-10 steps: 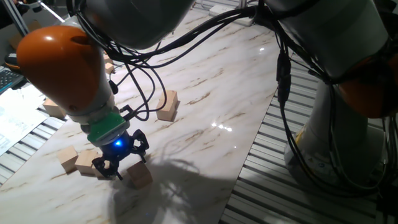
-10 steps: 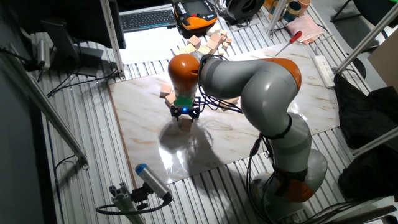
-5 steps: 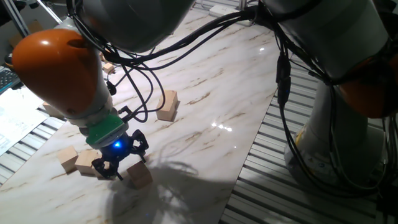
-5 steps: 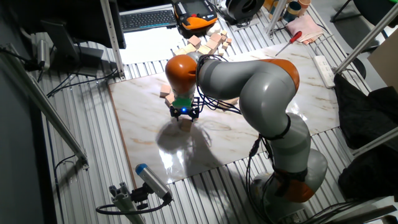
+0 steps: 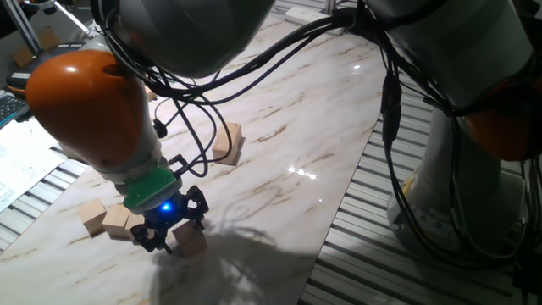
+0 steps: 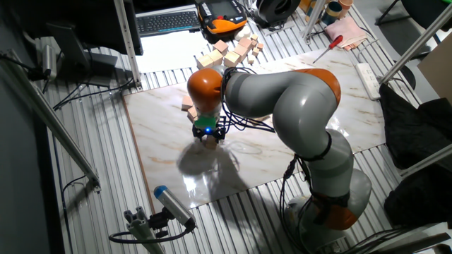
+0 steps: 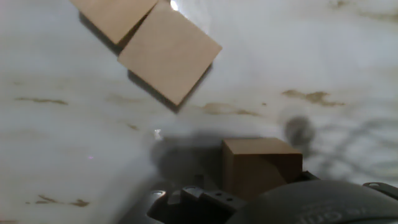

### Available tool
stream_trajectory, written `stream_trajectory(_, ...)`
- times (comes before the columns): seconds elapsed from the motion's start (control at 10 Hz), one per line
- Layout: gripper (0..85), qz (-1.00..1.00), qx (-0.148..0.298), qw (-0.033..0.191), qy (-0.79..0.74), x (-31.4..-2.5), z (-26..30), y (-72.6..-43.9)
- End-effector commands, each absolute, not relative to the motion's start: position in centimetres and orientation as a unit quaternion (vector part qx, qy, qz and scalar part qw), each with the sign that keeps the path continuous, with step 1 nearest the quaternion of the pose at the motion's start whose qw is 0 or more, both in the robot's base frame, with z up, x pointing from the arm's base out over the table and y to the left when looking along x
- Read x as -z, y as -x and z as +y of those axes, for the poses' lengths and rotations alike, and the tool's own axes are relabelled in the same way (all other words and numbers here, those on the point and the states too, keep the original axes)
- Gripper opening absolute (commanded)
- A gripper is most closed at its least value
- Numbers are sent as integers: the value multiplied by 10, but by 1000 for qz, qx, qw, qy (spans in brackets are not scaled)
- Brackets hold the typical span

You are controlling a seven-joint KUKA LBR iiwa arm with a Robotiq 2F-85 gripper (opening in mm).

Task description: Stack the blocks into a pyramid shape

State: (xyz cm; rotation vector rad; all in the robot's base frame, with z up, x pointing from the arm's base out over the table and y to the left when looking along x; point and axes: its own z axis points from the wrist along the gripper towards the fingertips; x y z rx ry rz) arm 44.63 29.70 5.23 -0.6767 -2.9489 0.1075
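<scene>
Left of the gripper (image 5: 169, 235), three wooden cubes (image 5: 105, 219) lie side by side on the marble table (image 5: 279, 127), touching each other and close beside the fingers; the hand view shows two of them ahead of the hand, corner to corner. Over the last second the gripper has sunk lower and drifted a little to the right, so that it now crowds down over the near cube (image 5: 192, 243), which was plainly visible just beside it before. In the hand view that cube (image 7: 261, 167) sits right at the fingers' base. The fingers are spread open, not yet pinching it. Farther right and beyond, another cube (image 5: 227, 142) rests well apart. No tier exists yet; this looks like the first pick for the pyramid's base.
</scene>
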Motion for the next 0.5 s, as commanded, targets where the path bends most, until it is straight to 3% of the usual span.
stream_trajectory(0.0,510,-974,-32,58,216,-53,295,-449)
stream_trajectory(0.3,0,-982,-18,62,179,-51,289,-450)
stream_trajectory(0.4,0,-983,-20,64,171,-51,288,-450)
